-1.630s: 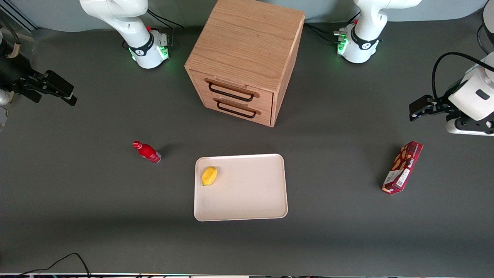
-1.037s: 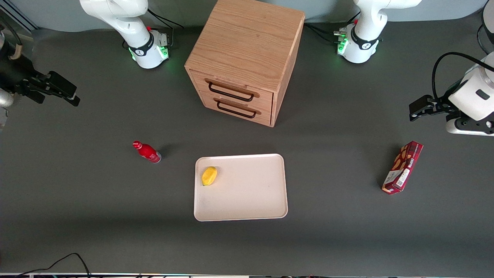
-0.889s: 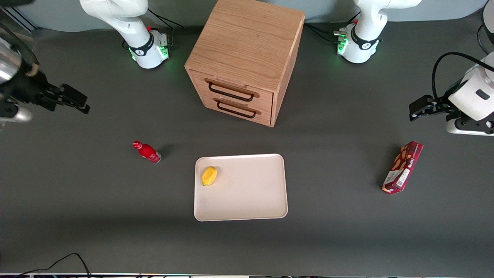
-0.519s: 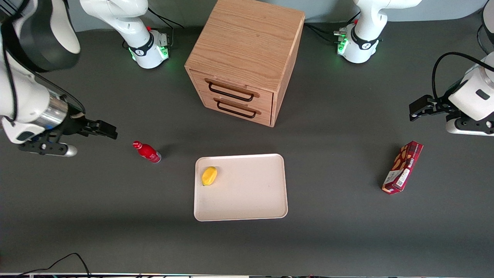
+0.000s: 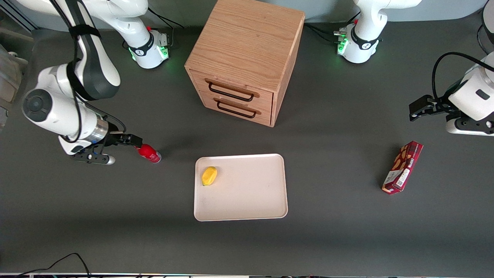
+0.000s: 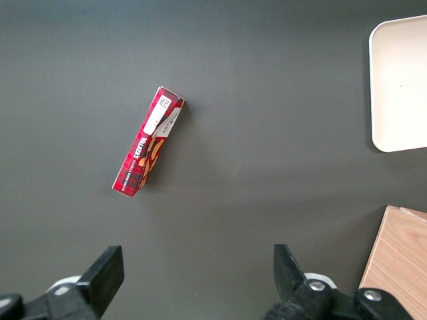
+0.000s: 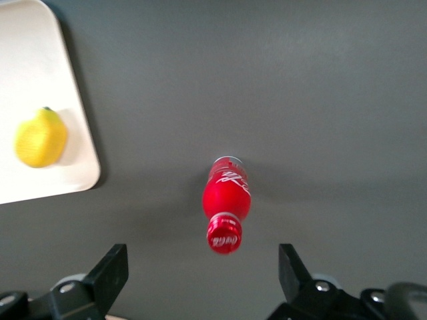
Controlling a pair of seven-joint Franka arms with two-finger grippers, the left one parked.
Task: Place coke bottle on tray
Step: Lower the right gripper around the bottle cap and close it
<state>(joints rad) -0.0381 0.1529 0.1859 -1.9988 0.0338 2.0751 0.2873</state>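
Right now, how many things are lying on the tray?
1: a yellow fruit sits on the tray, near the corner closest to the coke bottle. The bottle stands on the table beside the tray, with the open end effector above its cap.

The dark grey bench [image 5: 347,231] carries a wooden cabinet [image 5: 245,58], farthest from the front camera; nearer lie the cream tray [image 5: 251,200], the upright coke bottle [image 5: 149,153] beside it toward the working arm's end, and a red snack box [image 5: 402,167] toward the parked arm's end. The hand [image 5: 131,139] hovers over the bottle's cap, fingers spread.
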